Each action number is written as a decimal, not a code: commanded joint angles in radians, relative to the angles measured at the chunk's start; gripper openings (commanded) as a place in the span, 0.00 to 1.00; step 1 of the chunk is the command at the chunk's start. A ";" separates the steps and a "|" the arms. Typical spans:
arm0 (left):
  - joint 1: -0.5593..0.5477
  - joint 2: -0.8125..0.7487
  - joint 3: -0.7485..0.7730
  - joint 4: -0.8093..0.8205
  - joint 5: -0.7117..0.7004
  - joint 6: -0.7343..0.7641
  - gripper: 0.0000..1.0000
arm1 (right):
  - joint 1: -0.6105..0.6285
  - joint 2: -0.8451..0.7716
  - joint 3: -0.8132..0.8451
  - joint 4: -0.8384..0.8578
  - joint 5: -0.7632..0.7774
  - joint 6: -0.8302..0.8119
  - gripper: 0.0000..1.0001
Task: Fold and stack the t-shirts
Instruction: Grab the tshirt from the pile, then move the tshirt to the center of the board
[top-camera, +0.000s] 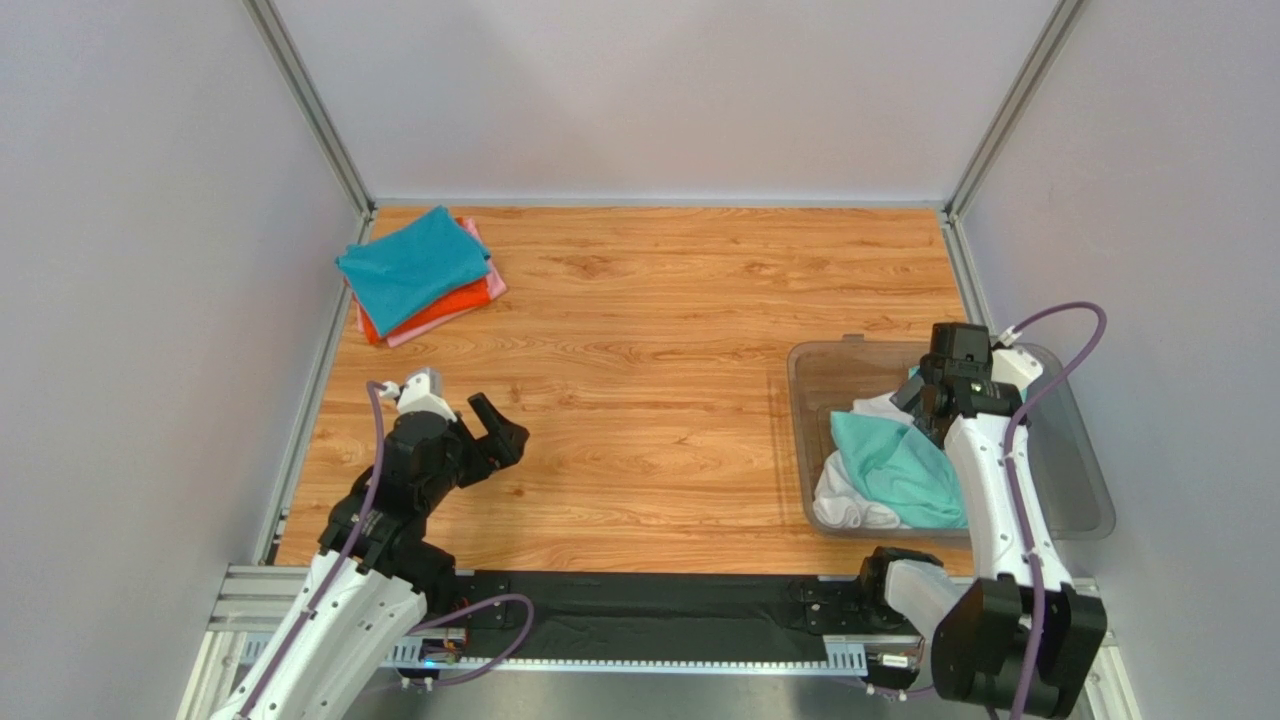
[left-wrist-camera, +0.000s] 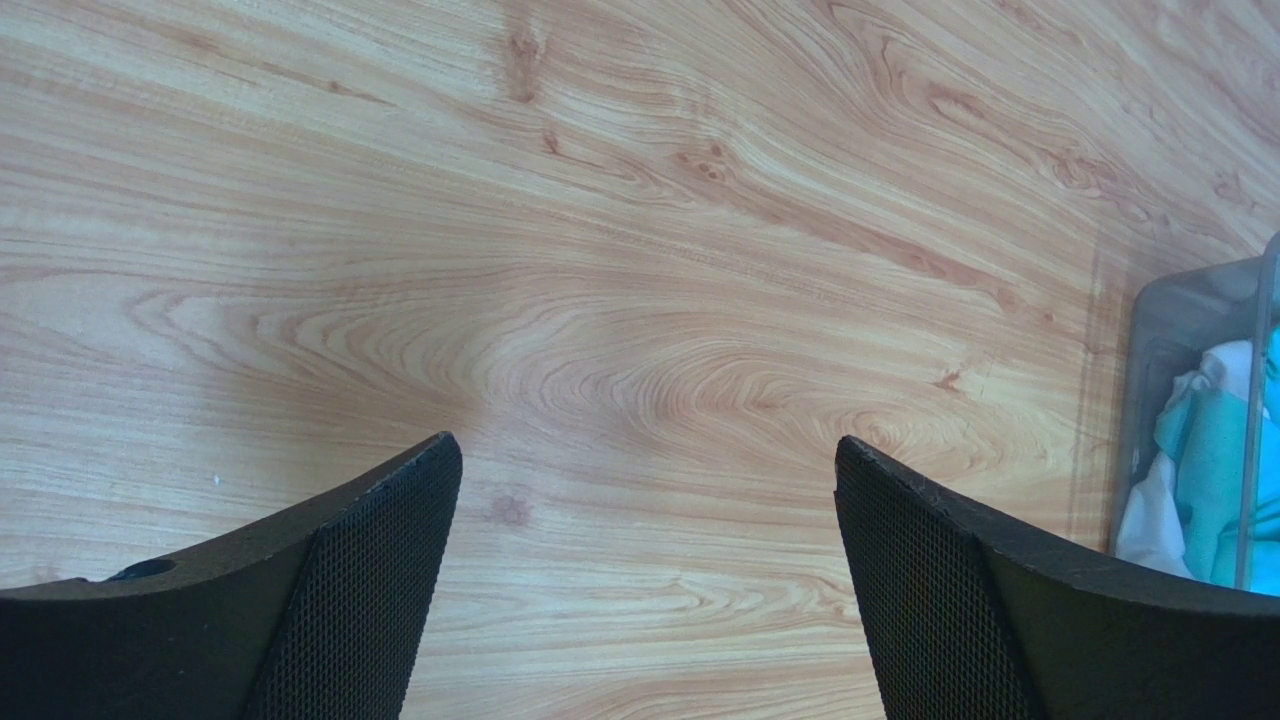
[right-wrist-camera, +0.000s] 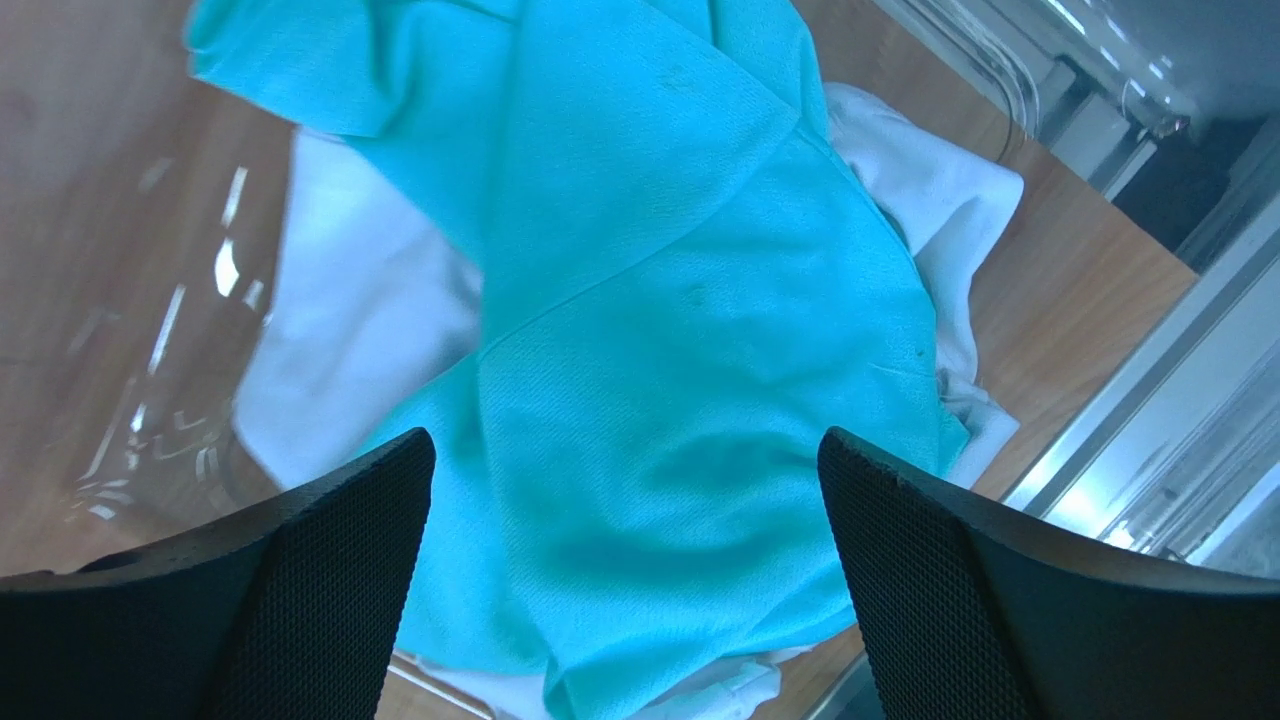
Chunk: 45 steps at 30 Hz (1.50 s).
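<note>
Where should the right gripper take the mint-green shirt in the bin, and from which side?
I'd pinch the raised fold across the mint-green t-shirt, straight down from above. It lies crumpled atop the white t-shirt, and the walls of the clear bin block side approaches. The open right gripper hangs over it.

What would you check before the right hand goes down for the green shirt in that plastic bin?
1. Is the right hand open: ok.
2. Is the right hand above the mint-green shirt: ok.
3. Does the mint-green shirt lie on top of the white shirt in the clear bin: ok.
4. Are those two shirts untangled: cannot tell.
5. Is the left hand open and holding nothing, above the table: ok.
6. Is the folded stack, teal-blue shirt on top, well away from both hands: ok.
</note>
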<state>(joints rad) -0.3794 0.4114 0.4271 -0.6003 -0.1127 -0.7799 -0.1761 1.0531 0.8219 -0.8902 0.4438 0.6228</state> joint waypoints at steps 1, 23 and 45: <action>-0.003 0.015 -0.004 0.045 0.002 0.021 1.00 | -0.066 0.062 -0.026 0.077 -0.060 -0.044 1.00; -0.003 0.027 -0.004 0.050 0.019 0.034 1.00 | -0.181 -0.036 -0.004 0.087 -0.226 -0.089 0.03; -0.003 -0.016 -0.016 0.051 0.036 0.021 1.00 | -0.050 -0.139 0.802 -0.142 -0.683 -0.129 0.00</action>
<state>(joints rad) -0.3794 0.4080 0.4175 -0.5797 -0.0879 -0.7582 -0.2749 0.8932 1.5478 -1.0222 -0.1051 0.4992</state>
